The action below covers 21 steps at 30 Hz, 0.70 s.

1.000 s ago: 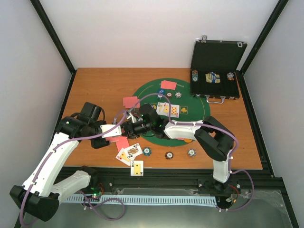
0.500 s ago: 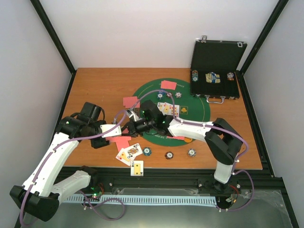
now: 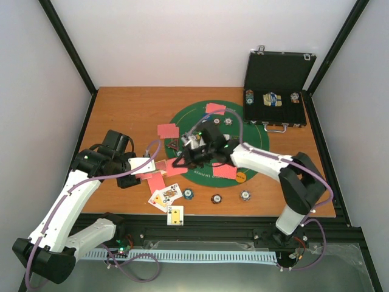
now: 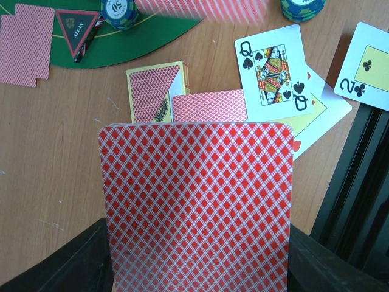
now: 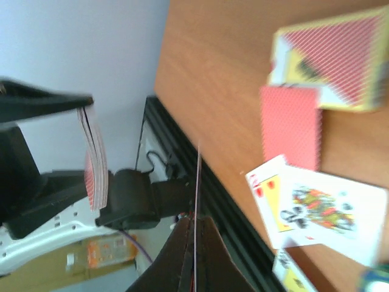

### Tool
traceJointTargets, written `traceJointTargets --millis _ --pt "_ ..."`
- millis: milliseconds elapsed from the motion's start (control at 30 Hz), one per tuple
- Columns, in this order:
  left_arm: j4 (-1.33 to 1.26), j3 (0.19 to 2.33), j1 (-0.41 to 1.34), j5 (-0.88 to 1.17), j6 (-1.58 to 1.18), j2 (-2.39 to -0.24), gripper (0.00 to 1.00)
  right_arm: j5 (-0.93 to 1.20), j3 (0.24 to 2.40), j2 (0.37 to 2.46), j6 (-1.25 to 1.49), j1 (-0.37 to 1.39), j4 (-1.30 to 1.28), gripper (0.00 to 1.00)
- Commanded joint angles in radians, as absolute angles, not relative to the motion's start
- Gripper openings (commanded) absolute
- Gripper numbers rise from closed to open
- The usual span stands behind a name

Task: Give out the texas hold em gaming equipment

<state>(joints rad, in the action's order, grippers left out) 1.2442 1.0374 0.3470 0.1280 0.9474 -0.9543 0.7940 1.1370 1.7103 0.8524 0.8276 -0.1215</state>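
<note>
Plain white panel walls [image 3: 182, 42] close in an orange-brown wooden table [image 3: 121, 109] on three sides, joined by black metal corner posts [image 3: 68, 48]. A black slotted rail [image 3: 243, 234] runs along the table's near edge. The light is soft and even.

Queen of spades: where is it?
Queen of spades lies face up, upper right in the left wrist view, between the card box and the two of clubs.

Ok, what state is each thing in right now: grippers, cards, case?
left gripper: shut on the deck
right gripper: shut on a single card, edge-on to its camera
case: open, chips inside
queen of spades: face up
two of clubs: face up
</note>
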Motion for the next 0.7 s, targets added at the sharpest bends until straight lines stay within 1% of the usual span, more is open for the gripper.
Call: traceJointTargets --millis 0,133,233,333,433,667 --pt "1.219 1.054 0.345 0.143 0.956 -0.943 0.27 0.762 1.109 1.608 0.741 0.648 -0.247 0.03" --pt "1.219 1.052 0.345 0.141 0.958 -0.94 0.27 0.723 1.124 1.591 0.619 0.442 -0.354 0.03" --pt "1.219 1.052 0.345 0.139 0.957 -0.941 0.27 0.713 1.133 1.627 0.558 0.301 -0.375 0.03" --pt "1.221 1.054 0.345 0.14 0.958 -0.94 0.27 0.693 1.162 1.698 0.512 0.203 -0.387 0.04" --pt "1.223 1.057 0.345 0.135 0.96 -0.94 0.27 0.693 1.209 1.79 0.477 0.152 -0.412 0.03" --pt "1.224 1.057 0.345 0.132 0.96 -0.944 0.27 0.664 1.334 1.946 0.41 0.112 -0.477 0.04"
